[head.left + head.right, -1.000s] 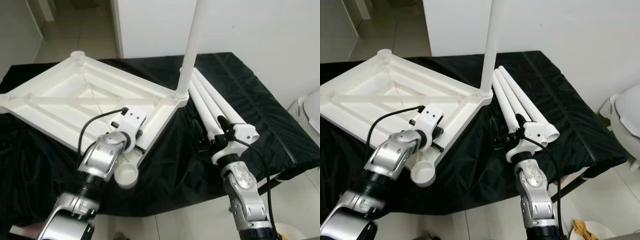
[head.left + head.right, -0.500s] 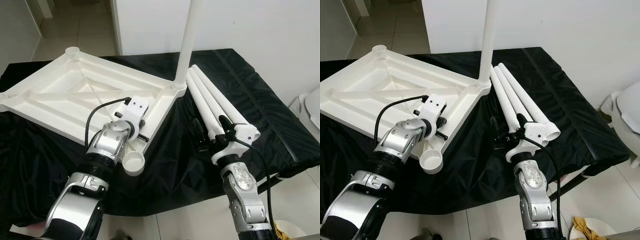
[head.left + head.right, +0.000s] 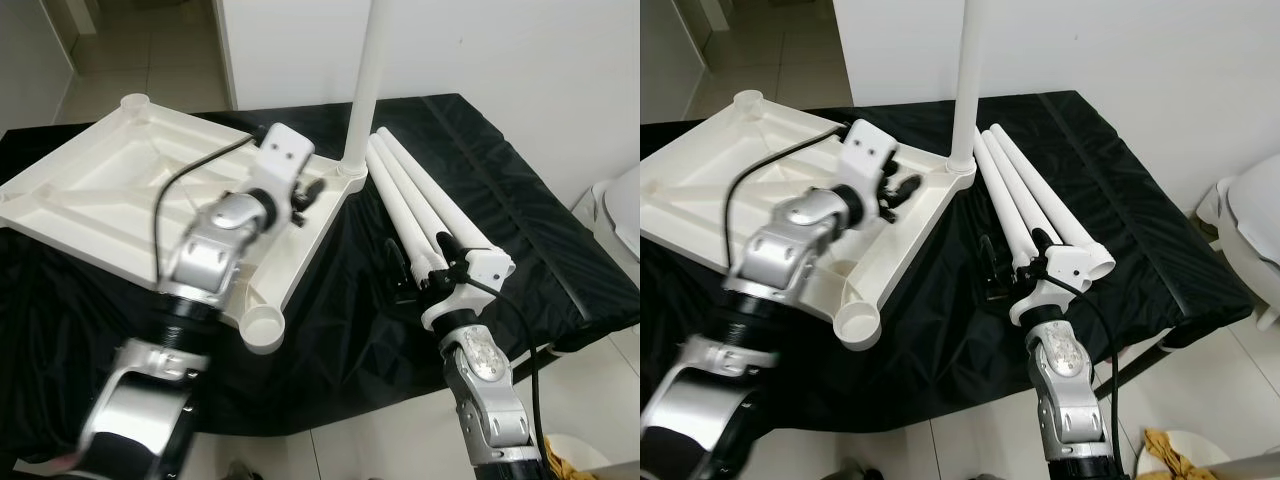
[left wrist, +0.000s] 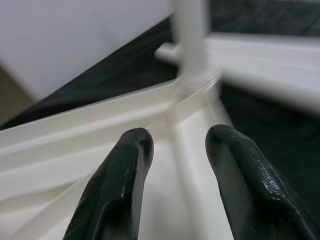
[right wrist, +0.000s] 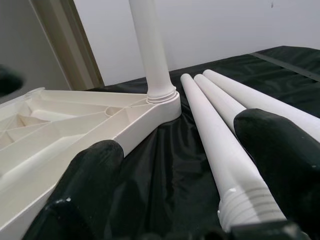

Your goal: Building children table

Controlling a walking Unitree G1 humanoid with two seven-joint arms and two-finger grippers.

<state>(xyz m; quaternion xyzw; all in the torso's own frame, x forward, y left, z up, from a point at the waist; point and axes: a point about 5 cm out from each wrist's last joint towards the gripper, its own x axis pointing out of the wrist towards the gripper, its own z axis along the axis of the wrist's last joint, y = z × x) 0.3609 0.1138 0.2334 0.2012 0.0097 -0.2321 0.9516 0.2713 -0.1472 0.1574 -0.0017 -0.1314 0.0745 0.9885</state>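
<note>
Tabletop point(image 3: 110, 170): white, upside down at upper left of the frame, on the black-covered table point(image 3: 560, 250).
Mounted leg point(image 3: 362, 90): upright in the far corner socket point(image 3: 350, 177).
Loose legs point(image 3: 415, 215): three, side by side, right of centre.
Left hand point(image 4: 175, 150): fingers moderately apart, empty, above the tabletop near that socket.
Right hand point(image 5: 185, 165): wide, around the nearest leg's threaded end, not closed.
Advice: probably close squarely behind the thread, lift the leg level, then aim at the near empty socket point(image 3: 263, 327).
</note>
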